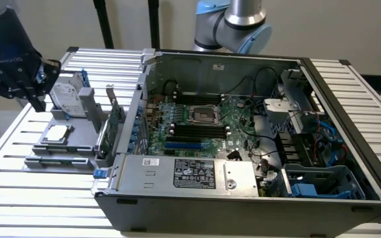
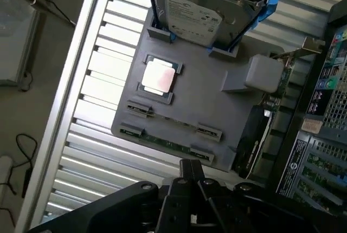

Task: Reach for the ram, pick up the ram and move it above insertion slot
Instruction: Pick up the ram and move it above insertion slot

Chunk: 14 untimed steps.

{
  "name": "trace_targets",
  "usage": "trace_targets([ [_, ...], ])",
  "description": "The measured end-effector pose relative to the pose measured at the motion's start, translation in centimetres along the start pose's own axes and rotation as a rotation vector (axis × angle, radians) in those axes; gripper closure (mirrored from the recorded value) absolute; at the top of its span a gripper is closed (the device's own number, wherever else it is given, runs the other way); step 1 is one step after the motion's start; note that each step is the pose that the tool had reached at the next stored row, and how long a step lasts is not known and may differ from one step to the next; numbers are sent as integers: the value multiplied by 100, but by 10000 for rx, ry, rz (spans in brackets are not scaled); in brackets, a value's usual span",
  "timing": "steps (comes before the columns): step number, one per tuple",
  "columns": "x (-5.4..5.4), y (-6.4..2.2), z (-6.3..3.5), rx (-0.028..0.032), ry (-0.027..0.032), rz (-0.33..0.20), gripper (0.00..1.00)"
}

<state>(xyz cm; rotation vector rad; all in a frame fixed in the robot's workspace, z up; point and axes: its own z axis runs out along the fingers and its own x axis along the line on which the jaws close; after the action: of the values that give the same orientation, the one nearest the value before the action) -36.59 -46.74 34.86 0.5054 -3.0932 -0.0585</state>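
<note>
Gripper (image 1: pixel 37 99): at the exterior view's left, high over the grey fixture's (image 1: pixel 78 141) front edge; fingers drawn together, holding nothing.
Ram (image 2: pixel 165 141): clipped flat along the fixture's front edge, well below the fingertips.
Long axis: along that front edge.
Insertion slot (image 1: pixel 197 130): on the motherboard in the open case, right of the fixture.

Long thin green ram (image 2: pixel 162 142), dark chips along it, seated lengthwise between end clips, near edge of gray holder (image 2: pixel 211 103), exterior view's left.
</note>
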Motion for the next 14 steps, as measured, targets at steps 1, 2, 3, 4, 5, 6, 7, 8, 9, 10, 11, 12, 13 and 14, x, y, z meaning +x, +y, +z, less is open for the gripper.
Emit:
trace_targets([
  [1, 0, 0, 2, 0, 7, -181, 89],
  [2, 0, 0, 4, 0, 14, -360, 89],
  [3, 0, 0, 7, 0, 21, -551, 89],
  [4, 0, 0, 8, 1, 29, -731, 89],
  [5, 0, 0, 10, 1, 35, -915, 89],
  [6, 0, -1, 13, 1, 42, -1096, 89],
  [7, 0, -1, 15, 0, 48, -1275, 89],
  [8, 0, -1, 18, 1, 54, -1455, 89],
  [9, 0, -1, 19, 1, 62, -1635, 89],
  [10, 0, -1, 21, 1, 69, -1814, 89],
  [11, 0, -1, 24, 1, 76, -2006, 89],
  [12, 0, -1, 26, 1, 83, -2184, 89],
  [13, 0, -1, 28, 2, 90, -2364, 89],
  [14, 0, -1, 30, 2, 97, -2544, 89],
])
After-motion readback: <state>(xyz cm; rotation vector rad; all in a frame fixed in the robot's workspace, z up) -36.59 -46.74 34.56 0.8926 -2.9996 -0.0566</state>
